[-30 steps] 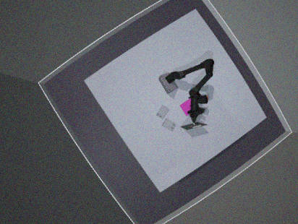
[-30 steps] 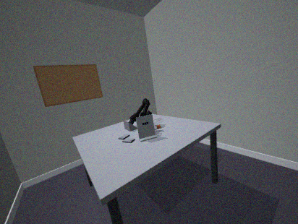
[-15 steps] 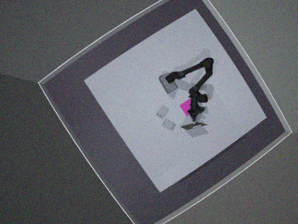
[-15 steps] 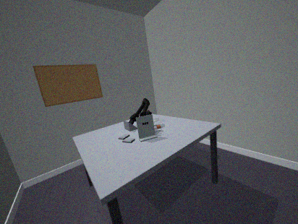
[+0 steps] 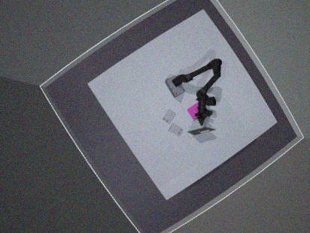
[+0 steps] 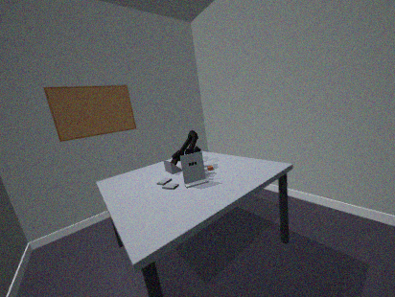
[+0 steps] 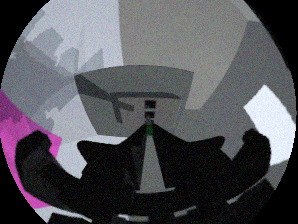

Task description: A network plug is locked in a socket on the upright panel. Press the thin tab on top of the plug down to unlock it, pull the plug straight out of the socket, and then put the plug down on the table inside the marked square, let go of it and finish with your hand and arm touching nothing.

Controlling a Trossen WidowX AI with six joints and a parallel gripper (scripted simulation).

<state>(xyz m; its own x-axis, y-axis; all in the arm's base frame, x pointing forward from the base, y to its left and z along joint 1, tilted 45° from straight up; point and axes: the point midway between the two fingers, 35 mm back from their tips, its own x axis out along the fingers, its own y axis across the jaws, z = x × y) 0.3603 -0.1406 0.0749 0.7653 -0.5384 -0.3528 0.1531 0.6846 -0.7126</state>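
Evidently, the gripper (image 5: pixel 202 122) (image 7: pixel 149 125) is clamped on the small plug (image 7: pixel 149 131) at the upright panel's (image 5: pixel 193 132) (image 6: pixel 194 174) (image 7: pixel 145 80) face, the magenta square (image 5: pixel 192 111) near that panel

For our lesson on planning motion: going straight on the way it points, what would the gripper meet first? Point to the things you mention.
Probably the upright panel (image 5: pixel 195 131) (image 6: pixel 194 173) (image 7: pixel 107 117), just ahead of the gripper (image 5: pixel 202 123) (image 7: pixel 149 125); how much gap remains is unclear.
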